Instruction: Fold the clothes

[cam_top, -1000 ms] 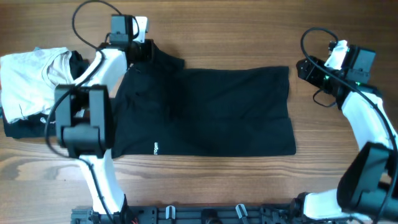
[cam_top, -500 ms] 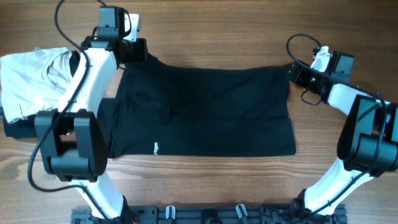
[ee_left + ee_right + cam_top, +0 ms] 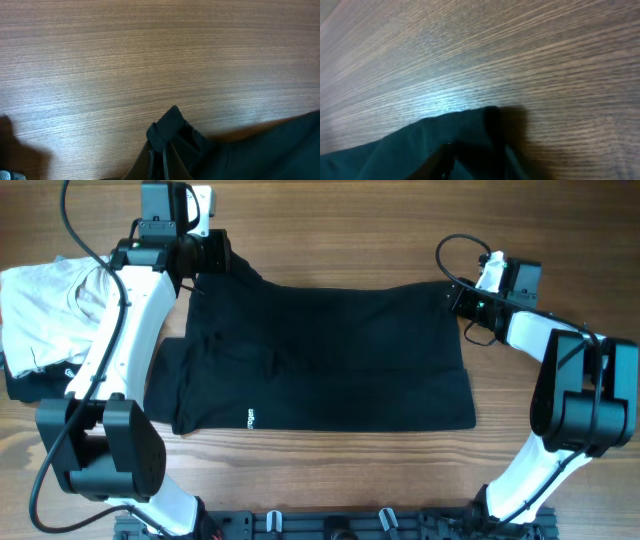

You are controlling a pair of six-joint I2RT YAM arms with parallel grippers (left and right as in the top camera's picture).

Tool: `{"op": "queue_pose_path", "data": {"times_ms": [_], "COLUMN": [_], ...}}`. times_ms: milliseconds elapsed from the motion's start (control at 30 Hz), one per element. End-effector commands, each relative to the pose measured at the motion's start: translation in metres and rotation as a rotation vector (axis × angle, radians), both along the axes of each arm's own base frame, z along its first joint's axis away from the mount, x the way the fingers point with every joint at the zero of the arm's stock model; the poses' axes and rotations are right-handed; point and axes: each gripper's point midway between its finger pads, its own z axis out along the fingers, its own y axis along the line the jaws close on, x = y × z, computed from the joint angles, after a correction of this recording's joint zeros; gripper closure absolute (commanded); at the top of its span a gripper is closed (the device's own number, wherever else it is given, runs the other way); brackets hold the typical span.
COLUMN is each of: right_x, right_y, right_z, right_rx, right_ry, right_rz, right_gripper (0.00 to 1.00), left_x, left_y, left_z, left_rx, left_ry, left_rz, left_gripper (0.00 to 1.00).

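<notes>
The clothes (image 3: 330,360), a black T-shirt, lie spread flat across the middle of the table, with a small white logo (image 3: 250,418) near the front edge. My left gripper (image 3: 205,255) is at the shirt's far left corner. In the left wrist view that gripper (image 3: 161,155) is shut on a ribbed bunch of black fabric (image 3: 167,129), lifted high off the wood. My right gripper (image 3: 455,298) sits at the shirt's far right corner. In the right wrist view its fingers (image 3: 445,156) straddle that corner of the clothes (image 3: 420,145); the dark fabric hides whether they pinch it.
A folded white garment (image 3: 50,305) lies at the far left on top of a folded black one (image 3: 25,385). Both arms' bases and a black rail (image 3: 330,525) run along the front edge. Bare wood surrounds the shirt.
The left gripper has pulled its shirt corner up and to the left. The right gripper has moved left onto the far right corner, and its jaws have narrowed.
</notes>
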Motion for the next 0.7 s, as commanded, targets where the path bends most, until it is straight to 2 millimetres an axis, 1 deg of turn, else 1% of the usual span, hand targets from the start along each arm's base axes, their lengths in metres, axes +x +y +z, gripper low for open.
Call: {"op": "queue_pose_path", "data": {"times_ms": [0,33,67,133,233,267,333,433,467,500,533,567,600,633,667], "right_x": [0.001,0.002,0.004,0.005,0.001,-0.003,-0.010,-0.027,-0.034,-0.042,-0.050,-0.055,-0.054,-0.051,-0.045], "right_y": [-0.003,-0.004,-0.006,-0.010,-0.015,-0.015,-0.020,-0.020,-0.018,-0.016,-0.014,-0.013,-0.013,-0.014,-0.015], "right_z": [-0.013,-0.009,-0.003,0.013,0.047,0.058,0.070,0.077,0.076,0.072,0.067,0.064,0.064,0.066,0.067], "right_rx": [-0.015,-0.013,-0.012,0.009,0.063,0.084,0.091,0.098,0.107,0.118,0.130,0.136,0.131,0.124,0.110], "right_ry": [0.015,0.004,-0.008,-0.037,-0.083,-0.089,-0.082,-0.029,0.004,0.044,0.091,0.114,0.112,0.094,0.068], "right_rz": [-0.019,-0.019,-0.022,-0.020,-0.002,0.007,-0.003,-0.012,-0.014,-0.017,-0.021,-0.021,-0.021,-0.021,-0.021], "right_gripper": [0.81,0.94,0.96,0.96,0.96,0.96,0.96,0.96,0.93,0.70,0.51,0.44,0.38,0.36,0.35], "left_x": [-0.002,-0.003,-0.003,-0.006,-0.012,-0.016,-0.026,-0.046,-0.055,-0.063,-0.069,-0.078,-0.082,-0.083,-0.081], "left_y": [-0.003,-0.003,-0.003,-0.002,0.000,0.009,0.023,0.027,0.027,0.027,0.028,0.027,0.026,0.026,0.026], "left_z": [0.008,0.008,0.007,0.006,0.005,0.004,0.006,0.010,0.009,0.007,0.004,0.000,-0.002,-0.002,-0.001], "left_rx": [0.000,0.000,0.000,0.002,0.010,0.051,0.104,0.099,0.101,0.095,0.090,0.087,0.083,0.078,0.078], "left_ry": [-0.016,-0.014,-0.009,0.001,0.021,0.037,0.061,0.113,0.141,0.175,0.202,0.242,0.262,0.265,0.256], "left_rz": [0.004,0.004,0.004,0.004,0.010,0.040,0.083,0.103,0.102,0.115,0.124,0.120,0.127,0.133,0.133], "left_gripper": [0.96,0.96,0.96,0.96,0.96,0.96,0.96,0.96,0.96,0.96,0.96,0.96,0.96,0.96,0.96]}}
